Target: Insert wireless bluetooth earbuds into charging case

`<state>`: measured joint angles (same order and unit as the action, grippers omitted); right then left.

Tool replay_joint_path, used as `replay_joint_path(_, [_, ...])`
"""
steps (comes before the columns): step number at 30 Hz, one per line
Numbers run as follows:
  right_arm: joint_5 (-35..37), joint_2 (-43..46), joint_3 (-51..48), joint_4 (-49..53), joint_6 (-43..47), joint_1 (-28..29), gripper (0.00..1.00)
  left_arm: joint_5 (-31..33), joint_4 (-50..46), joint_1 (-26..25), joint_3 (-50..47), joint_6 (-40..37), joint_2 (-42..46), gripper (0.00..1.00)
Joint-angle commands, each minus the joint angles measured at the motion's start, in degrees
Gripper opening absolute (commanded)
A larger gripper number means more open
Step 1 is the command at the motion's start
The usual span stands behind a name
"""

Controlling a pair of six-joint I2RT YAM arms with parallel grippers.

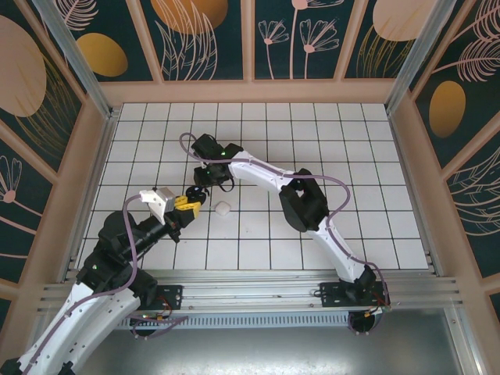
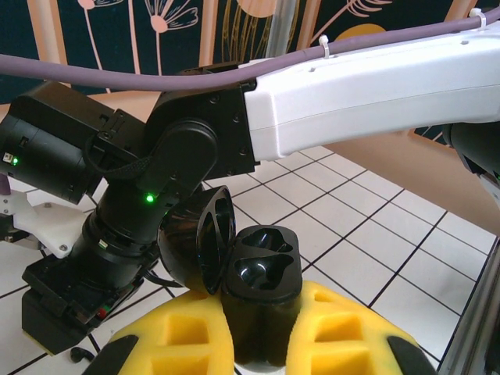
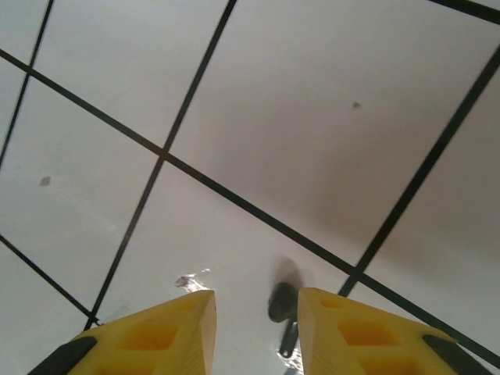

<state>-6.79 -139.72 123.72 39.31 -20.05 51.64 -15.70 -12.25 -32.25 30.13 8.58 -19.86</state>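
Left tool [image 2: 260,312] pinches the open black case [image 2: 262,262] at lower centre; right tool [image 3: 256,305], spread, straddles a black earbud [image 3: 281,303].

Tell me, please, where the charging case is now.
In the left wrist view, the black charging case sits open, held by the left gripper, close beside the right arm's wrist.
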Motion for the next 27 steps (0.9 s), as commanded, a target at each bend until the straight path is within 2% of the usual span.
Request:
replay_joint_path(1, [3.00,-1.60,1.80,2.09,0.06,0.91,0.32,0.61,0.28,-0.12,1.72,-1.36,-0.16,0.00])
replay_joint_path(3, [2.92,-2.06,1.94,2.24,-0.29,1.19,0.33,0.52,0.17,-0.17,1.73,-1.49,-0.44,0.00])
replay_joint_path(6, [2.99,-2.96,2.34,2.85,-0.56,1.58,0.39,0.30,0.25,-0.18,1.51,-1.68,-0.47,0.00])
replay_joint_path(10, [3.52,-3.96,3.17,3.40,-0.67,1.89,0.39,0.15,0.21,-0.16,1.34,-1.54,-0.23,0.00])
replay_joint_path(27, [4.67,-6.26,5.37,6.34,0.76,2.20,0.25,-0.16,1.61,-0.13,-0.40,-0.72,0.77,0.00])
